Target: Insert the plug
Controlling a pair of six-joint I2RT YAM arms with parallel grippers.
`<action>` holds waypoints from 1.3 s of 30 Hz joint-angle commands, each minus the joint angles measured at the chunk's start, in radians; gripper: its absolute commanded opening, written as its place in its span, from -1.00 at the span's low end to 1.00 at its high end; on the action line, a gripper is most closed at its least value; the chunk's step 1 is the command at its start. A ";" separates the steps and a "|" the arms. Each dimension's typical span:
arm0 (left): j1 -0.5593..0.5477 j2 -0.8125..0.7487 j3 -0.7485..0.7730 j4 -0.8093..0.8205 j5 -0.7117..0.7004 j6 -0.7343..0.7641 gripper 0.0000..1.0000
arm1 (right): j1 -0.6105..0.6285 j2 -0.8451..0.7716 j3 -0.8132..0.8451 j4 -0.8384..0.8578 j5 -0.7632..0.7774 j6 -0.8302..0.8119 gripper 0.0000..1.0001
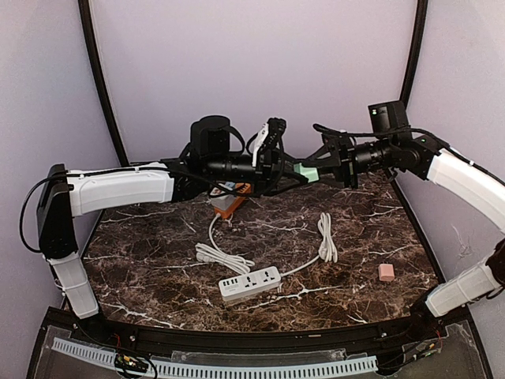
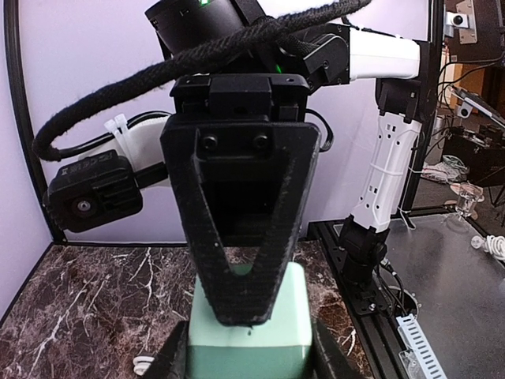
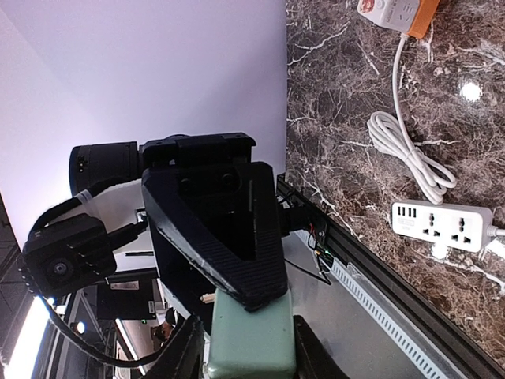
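Currently the green plug (image 1: 306,171) hangs in mid-air above the far part of the surface (image 1: 355,237), pinched from both ends. The left end effector (image 2: 248,359) is narrowed onto it, and the right end effector (image 3: 248,351) presses its fingers against the plug's sides from the opposite end. The plug's long axis lies level, running left to right between the two arms. The white power strip (image 1: 250,283) lies flat well below and nearer the arm bases, slightly to the left, sockets up. I judge the plug must tip downward and travel toward the bases, with the left arm marginally closer.
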 commanded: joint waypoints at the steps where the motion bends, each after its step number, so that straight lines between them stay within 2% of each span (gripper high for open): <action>1: -0.012 0.007 0.037 -0.024 0.006 0.014 -0.98 | 0.007 0.006 0.028 -0.003 -0.025 -0.018 -0.28; 10: -0.021 0.020 0.052 -0.042 -0.008 0.034 -0.98 | 0.007 -0.002 0.029 -0.021 -0.043 -0.023 -0.32; 15: -0.026 0.022 0.054 -0.050 -0.025 0.044 -0.98 | 0.007 -0.006 0.031 -0.034 -0.050 -0.026 -0.41; 18: -0.029 0.024 0.056 -0.054 -0.029 0.050 -0.98 | 0.007 -0.006 0.027 -0.041 -0.056 -0.033 -0.58; 21: -0.033 0.024 0.059 -0.062 -0.030 0.058 -0.98 | 0.007 -0.009 0.023 -0.045 -0.056 -0.040 -0.88; 22: -0.034 0.024 0.061 -0.066 -0.032 0.059 -0.90 | 0.007 -0.012 0.022 -0.045 -0.055 -0.041 -0.97; 24: -0.035 0.020 0.059 -0.070 -0.041 0.056 -0.42 | 0.007 -0.011 0.024 -0.047 -0.052 -0.048 -1.00; 25: -0.038 0.013 0.056 -0.069 -0.056 0.056 0.03 | 0.006 -0.010 0.027 -0.049 -0.050 -0.055 -1.00; 26: -0.040 0.006 0.042 -0.066 -0.075 0.057 0.25 | 0.007 -0.007 0.034 -0.058 -0.047 -0.068 -1.00; 27: -0.043 -0.008 0.033 -0.061 -0.084 0.062 0.67 | 0.007 0.001 0.051 -0.082 -0.042 -0.102 -1.00; 29: -0.046 -0.032 0.011 -0.061 -0.108 0.074 0.94 | 0.006 0.027 0.098 -0.153 -0.029 -0.173 -1.00; 33: -0.047 -0.074 -0.027 -0.103 -0.140 0.083 0.97 | 0.006 0.075 0.192 -0.290 0.029 -0.324 -1.00; 39: -0.047 -0.180 -0.145 -0.149 -0.217 0.076 0.97 | 0.006 0.134 0.307 -0.470 0.196 -0.589 -1.00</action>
